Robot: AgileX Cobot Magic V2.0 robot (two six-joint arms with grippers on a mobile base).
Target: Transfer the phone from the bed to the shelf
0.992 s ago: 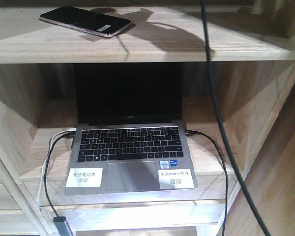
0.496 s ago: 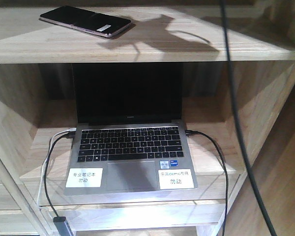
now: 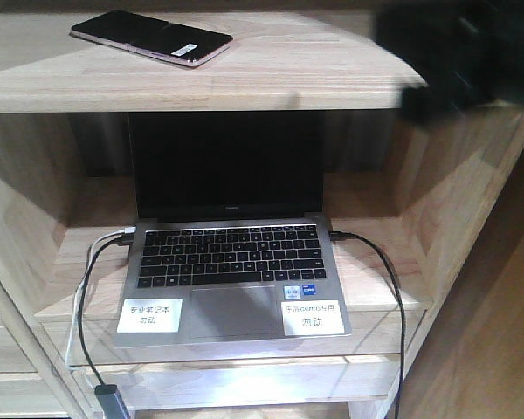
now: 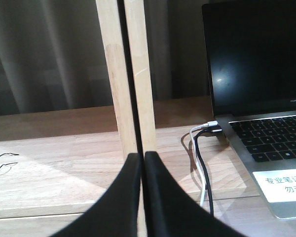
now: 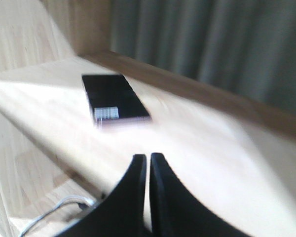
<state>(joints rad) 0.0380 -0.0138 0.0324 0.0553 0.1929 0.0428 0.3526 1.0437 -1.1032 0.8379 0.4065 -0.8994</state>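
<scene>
A pale, grained wooden shelf point(image 3: 314, 83) with slanted side panels filled the front view, and no bed appeared in any view. On its lower board sat an open grey laptop point(image 3: 231, 262) with a dark screen, white labels beside its trackpad, and black and white cables point(image 3: 87, 288) plugged into its left side. The phone point(image 3: 150, 37), a glossy black slab with a small white sticker and pinkish edges, lay flat on the upper board, near the left, touching nothing else. A dark blurred shape point(image 3: 458, 52), probably the right arm, crossed the upper right corner. The right hand point(image 5: 148, 163) was closed and empty, its fingers pressed together, apart from the phone and pointing towards it. The left hand point(image 4: 142, 160) was also closed and empty, low beside the shelf's upright post point(image 4: 126, 74). The placing seemed done, so the step in hand looked like a withdrawal. Doing it well would mean drawing the right hand straight back and clear of the board's front edge, without brushing the phone or snagging the cables below.
</scene>
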